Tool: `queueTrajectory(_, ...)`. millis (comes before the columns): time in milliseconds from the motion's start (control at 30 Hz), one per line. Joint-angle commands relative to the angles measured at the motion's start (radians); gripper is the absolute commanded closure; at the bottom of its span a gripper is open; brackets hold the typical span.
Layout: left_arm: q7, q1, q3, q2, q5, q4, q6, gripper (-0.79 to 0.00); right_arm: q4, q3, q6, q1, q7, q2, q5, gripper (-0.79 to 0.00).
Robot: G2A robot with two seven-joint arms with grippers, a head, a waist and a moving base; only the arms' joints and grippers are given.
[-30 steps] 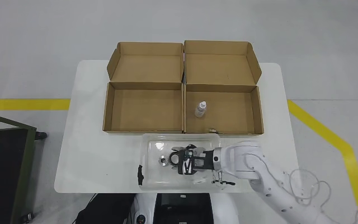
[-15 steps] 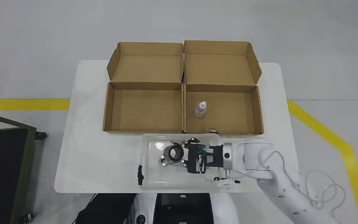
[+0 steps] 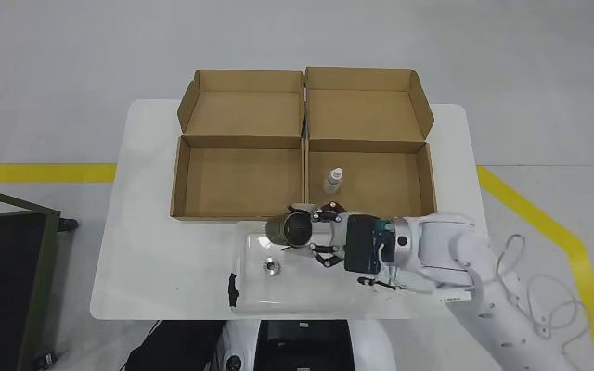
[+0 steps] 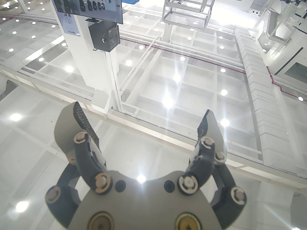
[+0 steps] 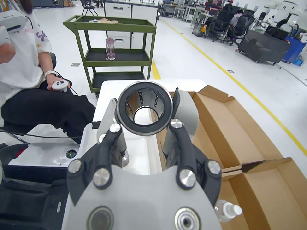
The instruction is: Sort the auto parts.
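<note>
Tray [image 3: 243, 278], table's near edge: one small metal part [image 3: 270, 267] inside. Right gripper [image 3: 314, 232] clamped on a bearing [image 3: 295, 228], held over the tray's far rim, just before the boxes' shared wall. Left box [image 3: 238, 181]; right box [image 3: 390, 185] with bottle [image 3: 332, 180] lying on its side inside. Left gripper [image 4: 144, 125] spread wide, holding nothing, facing the ceiling.

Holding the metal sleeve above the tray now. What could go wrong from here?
The right end effector grips the metal cylindrical sleeve on its round sides, so it might slip. It hangs near the brown cardboard boxes' shared wall and could clip it or land in the wrong box.
</note>
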Motion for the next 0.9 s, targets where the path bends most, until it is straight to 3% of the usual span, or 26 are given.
queueTrajectory(0, 0.0, 0.0, 0.0, 0.0, 0.0, 0.0, 0.0, -0.785, -0.011, 0.013, -0.007, 0.003, -0.009, 0.001, 0.0, 0.0)
queueTrajectory(533, 0.0, 0.0, 0.0, 0.0, 0.0, 0.0, 0.0, -0.785, -0.069, 0.106, -0.06, 0.018, -0.079, 0.006, 0.014, 0.0)
queueTrajectory(867, 0.0, 0.0, 0.0, 0.0, 0.0, 0.0, 0.0, -0.785, -0.138, 0.18, -0.031, -0.008, -0.083, 0.012, 0.029, 0.0)
